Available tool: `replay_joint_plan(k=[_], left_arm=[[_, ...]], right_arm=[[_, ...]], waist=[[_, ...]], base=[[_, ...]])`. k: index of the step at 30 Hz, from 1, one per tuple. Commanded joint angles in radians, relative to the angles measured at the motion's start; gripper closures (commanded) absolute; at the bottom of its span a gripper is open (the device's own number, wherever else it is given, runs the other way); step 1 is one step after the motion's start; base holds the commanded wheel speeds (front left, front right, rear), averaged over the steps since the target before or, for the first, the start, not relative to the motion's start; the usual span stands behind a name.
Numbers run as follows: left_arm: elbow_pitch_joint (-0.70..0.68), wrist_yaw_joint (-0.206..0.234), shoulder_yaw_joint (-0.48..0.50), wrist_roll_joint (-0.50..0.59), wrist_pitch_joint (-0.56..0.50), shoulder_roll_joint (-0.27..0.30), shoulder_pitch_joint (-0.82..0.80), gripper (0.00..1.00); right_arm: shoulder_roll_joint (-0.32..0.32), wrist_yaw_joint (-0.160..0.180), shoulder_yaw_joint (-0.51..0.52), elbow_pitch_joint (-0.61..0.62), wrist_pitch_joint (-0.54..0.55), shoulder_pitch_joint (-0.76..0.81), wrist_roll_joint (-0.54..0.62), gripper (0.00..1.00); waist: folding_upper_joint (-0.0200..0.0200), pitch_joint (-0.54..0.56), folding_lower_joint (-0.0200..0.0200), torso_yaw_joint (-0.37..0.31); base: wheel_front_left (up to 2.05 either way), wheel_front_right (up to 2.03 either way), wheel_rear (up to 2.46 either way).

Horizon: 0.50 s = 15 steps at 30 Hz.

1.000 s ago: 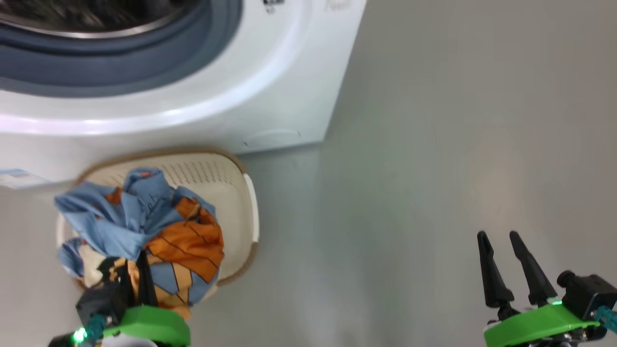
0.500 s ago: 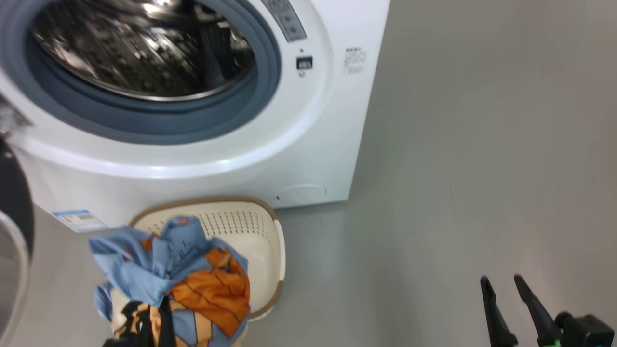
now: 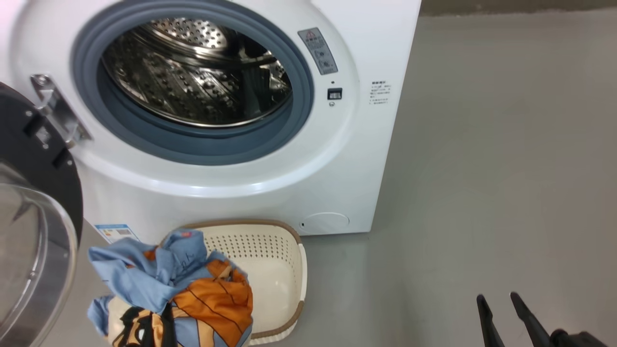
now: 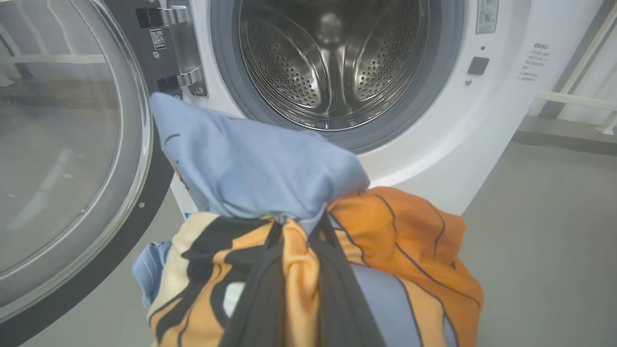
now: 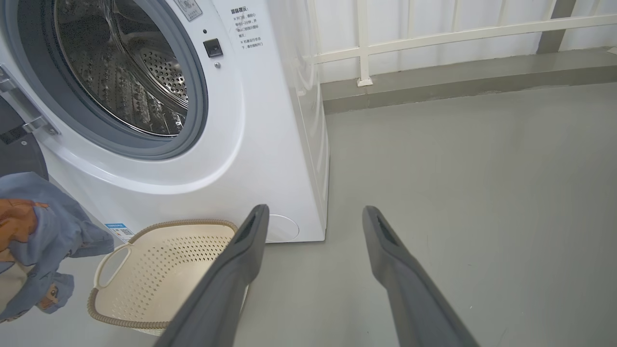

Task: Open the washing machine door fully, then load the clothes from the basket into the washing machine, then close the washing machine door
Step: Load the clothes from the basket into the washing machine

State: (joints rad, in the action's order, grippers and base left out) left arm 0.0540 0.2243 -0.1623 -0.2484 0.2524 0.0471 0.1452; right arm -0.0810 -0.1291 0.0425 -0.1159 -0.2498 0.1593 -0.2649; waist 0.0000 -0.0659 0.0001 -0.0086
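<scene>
Pinching clothes between nearly shut fingers of left gripper, we hold bundle before washing machine. Our right gripper spread wide, empty, off washing machine's corner. At its foot, basket; washing machine door swung open.

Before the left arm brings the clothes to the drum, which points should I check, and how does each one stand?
1. The washing machine door is swung aside and the opening is free: ok.
2. The drum is bare inside: ok.
3. The left gripper is shut on the clothes: ok.
4. The basket holds nothing more: ok, as far as it shows.
5. The hanging folds are free of the basket rim: cannot tell.
6. The right gripper is open and away from the path: ok.
</scene>
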Motion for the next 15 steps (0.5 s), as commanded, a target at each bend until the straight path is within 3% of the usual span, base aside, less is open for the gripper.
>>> replay_joint_plan(k=[1,15], left_arm=[[-0.040,0.001,0.035,0.018,0.009,0.003,-0.010,1.00],[-0.057,-0.011,0.035,0.034,0.009,0.003,0.011,1.00]], right_arm=[[-0.009,-0.002,-0.023,0.026,-0.012,0.007,0.015,0.00],[-0.004,-0.002,-0.019,0.024,-0.012,0.024,0.027,0.00]], waist=[[0.0000,0.020,-0.0001,0.012],[0.0000,0.058,-0.0001,0.034]], base=[[0.00,0.00,0.00],[0.00,0.00,0.00]])
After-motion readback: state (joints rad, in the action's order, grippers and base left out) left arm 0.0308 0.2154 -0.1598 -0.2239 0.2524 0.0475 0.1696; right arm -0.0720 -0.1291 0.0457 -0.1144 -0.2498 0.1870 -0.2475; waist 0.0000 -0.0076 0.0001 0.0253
